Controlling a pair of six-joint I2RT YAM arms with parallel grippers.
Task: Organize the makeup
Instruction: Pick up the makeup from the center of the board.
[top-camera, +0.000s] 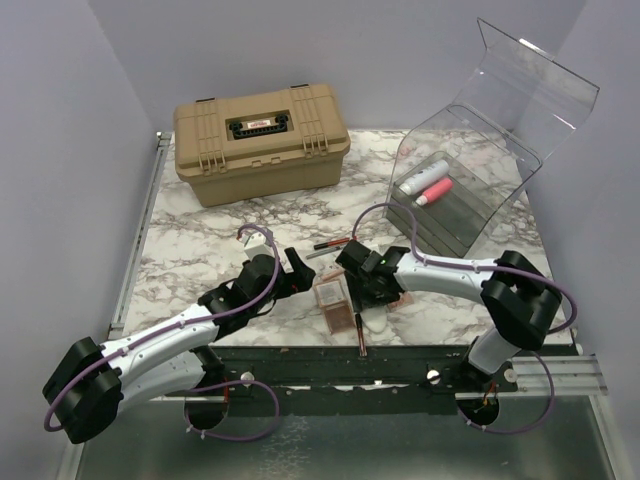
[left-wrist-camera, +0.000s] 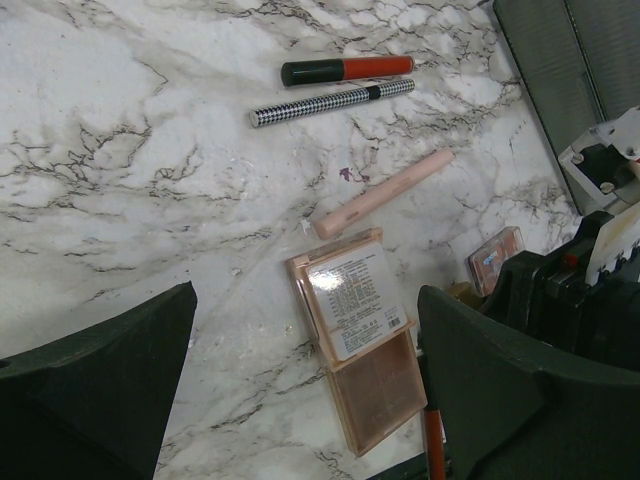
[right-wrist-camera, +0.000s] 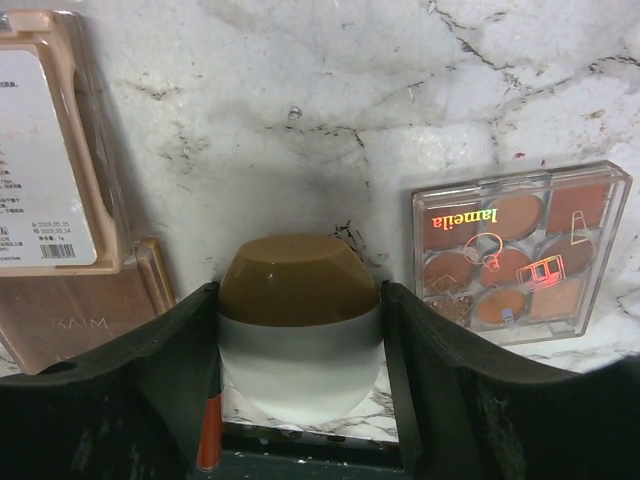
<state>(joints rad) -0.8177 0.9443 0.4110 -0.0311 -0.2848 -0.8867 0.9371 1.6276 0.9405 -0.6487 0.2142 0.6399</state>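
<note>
My right gripper is shut on a white oval piece with a brown top, down at the table's front edge; both fingers press its sides. A clear eyeshadow palette lies just right of it. My left gripper hovers open over two stacked pink-brown palettes. Beyond them lie a pale pink stick, a houndstooth pencil and a red and black tube. A thin red pencil lies by the front edge. A white tube and a pink tube rest in the clear bin.
A large tan hard case stands shut at the back left. The clear bin's lid is tipped up at the back right. The two grippers are close together near the marble top's front edge.
</note>
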